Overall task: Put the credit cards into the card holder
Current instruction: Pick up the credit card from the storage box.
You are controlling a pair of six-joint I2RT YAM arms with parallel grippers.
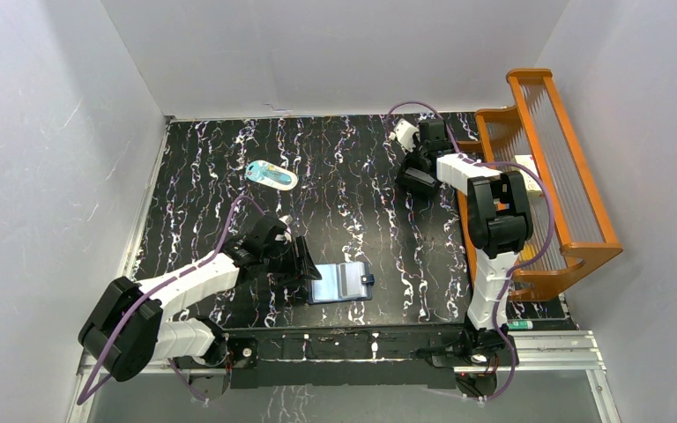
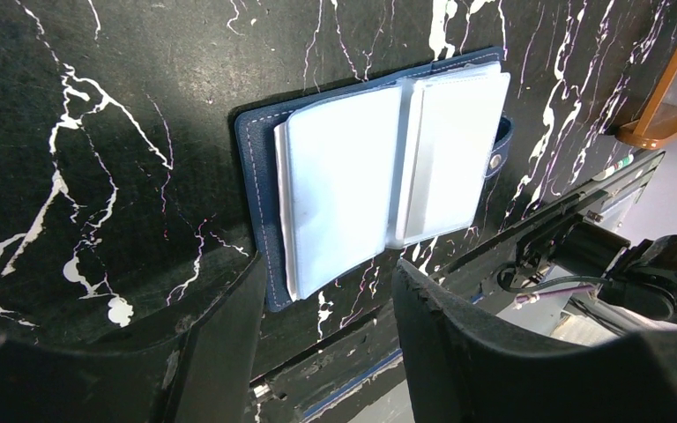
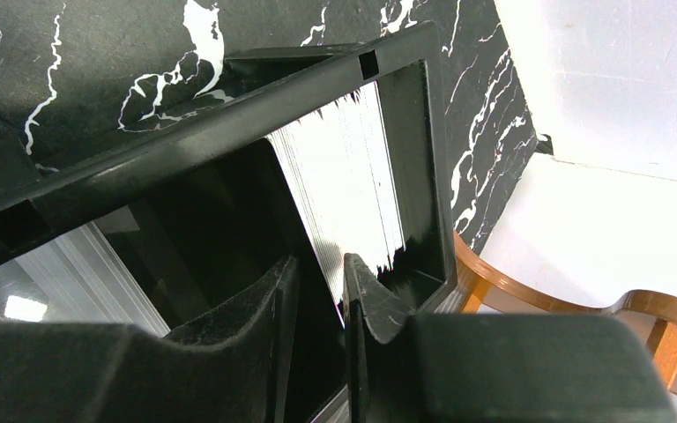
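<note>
Though navy outside, card holder [image 2: 344, 185] lies open (pale-blue pockets)

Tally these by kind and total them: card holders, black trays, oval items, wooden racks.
Card holder: 1
Black tray: 1
Oval item: 1
Wooden rack: 1
Total: 4
</note>
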